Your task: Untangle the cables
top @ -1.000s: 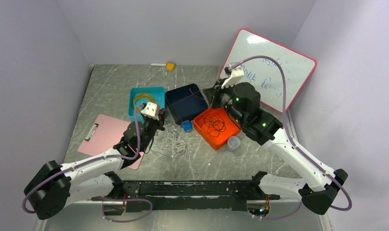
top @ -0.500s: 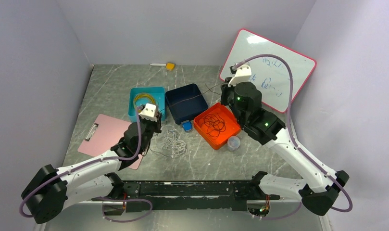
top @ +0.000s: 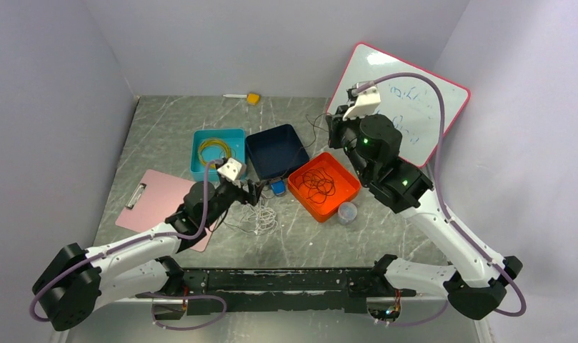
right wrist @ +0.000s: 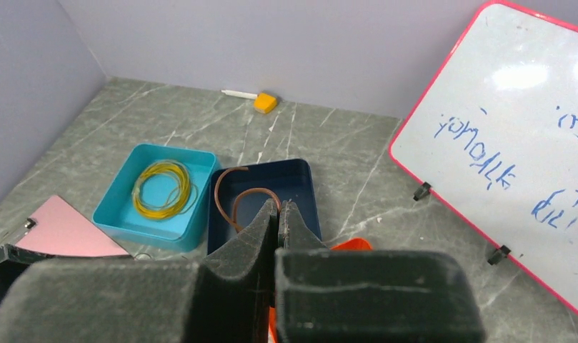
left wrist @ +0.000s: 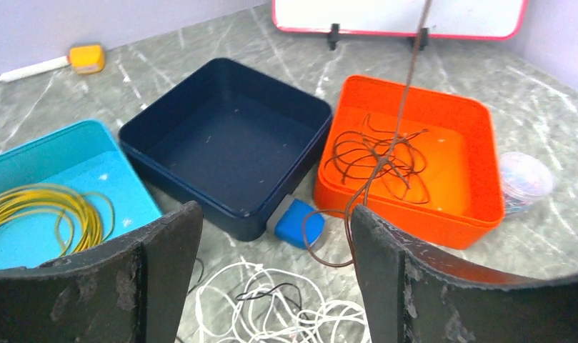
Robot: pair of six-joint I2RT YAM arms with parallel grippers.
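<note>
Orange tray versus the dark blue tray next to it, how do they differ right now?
The orange tray holds a tangle of brown wire; the dark blue tray shows nothing inside. One strand hangs above the trays from the right gripper, which is shut on brown wire; none leaves either tray. Both are square, open-topped and sit side by side.

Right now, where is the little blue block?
In the top view, the blue block sits mid-table, by the near corners of the dark blue tray and orange tray, just beyond the white wires.
</note>
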